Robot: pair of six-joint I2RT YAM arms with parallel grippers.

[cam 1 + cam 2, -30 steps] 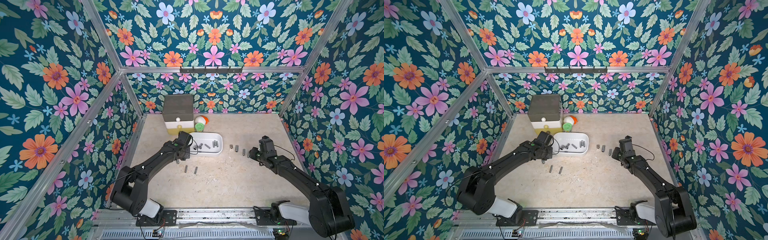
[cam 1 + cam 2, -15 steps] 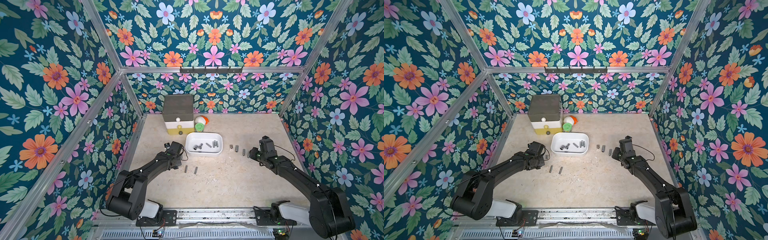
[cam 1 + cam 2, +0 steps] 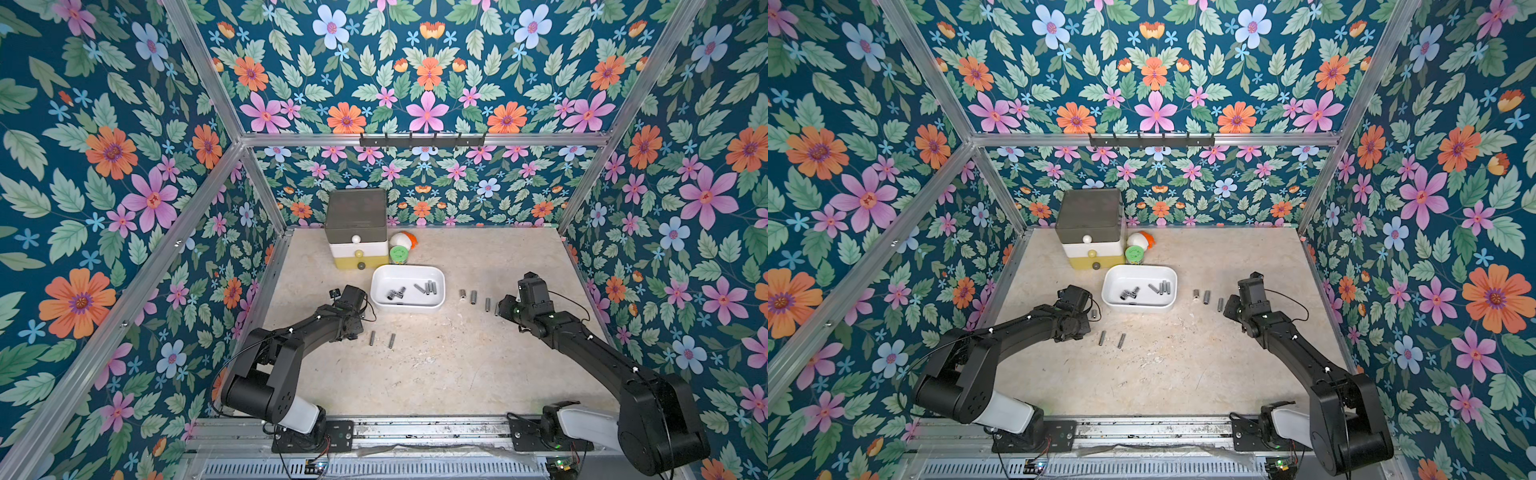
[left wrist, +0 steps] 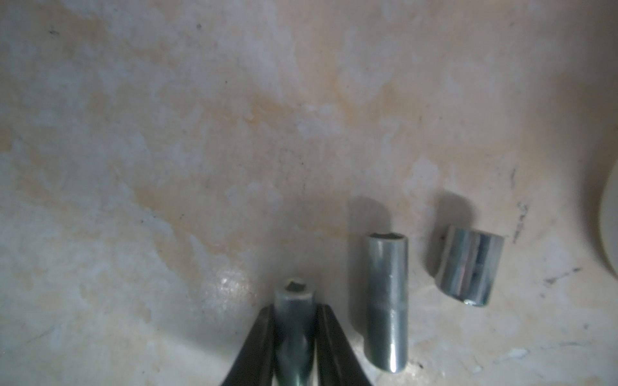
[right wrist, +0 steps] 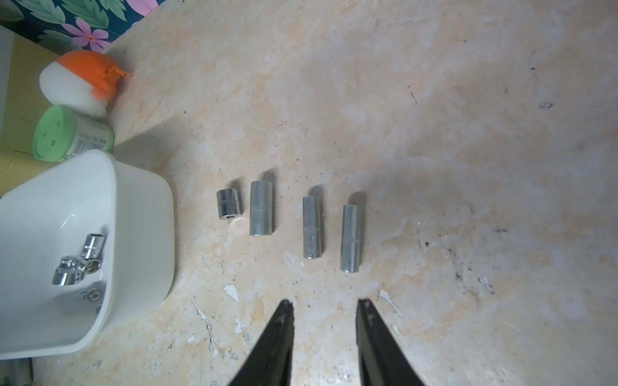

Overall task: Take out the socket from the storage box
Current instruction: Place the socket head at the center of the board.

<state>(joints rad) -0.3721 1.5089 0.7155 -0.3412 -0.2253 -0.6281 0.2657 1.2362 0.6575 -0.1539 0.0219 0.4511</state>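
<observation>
Left gripper (image 4: 294, 310): fingers (image 4: 257, 344) flank a socket (image 4: 294, 300) on the tabletop (image 4: 200, 133); grip unclear. Right gripper (image 5: 324, 302): fingers (image 5: 277, 334) apart, empty; row of sockets (image 5: 312, 227) just ahead.

A lab booth: aluminium frame (image 3: 291, 139), floral walls (image 3: 428, 83), left arm (image 3: 307, 328), right arm (image 3: 582, 336), rail (image 3: 428, 430).

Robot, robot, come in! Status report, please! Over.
Left gripper shut on a socket, out of the box, low over the table. Right gripper open, empty. More sockets in the box. Nothing blocking. Over.
</observation>
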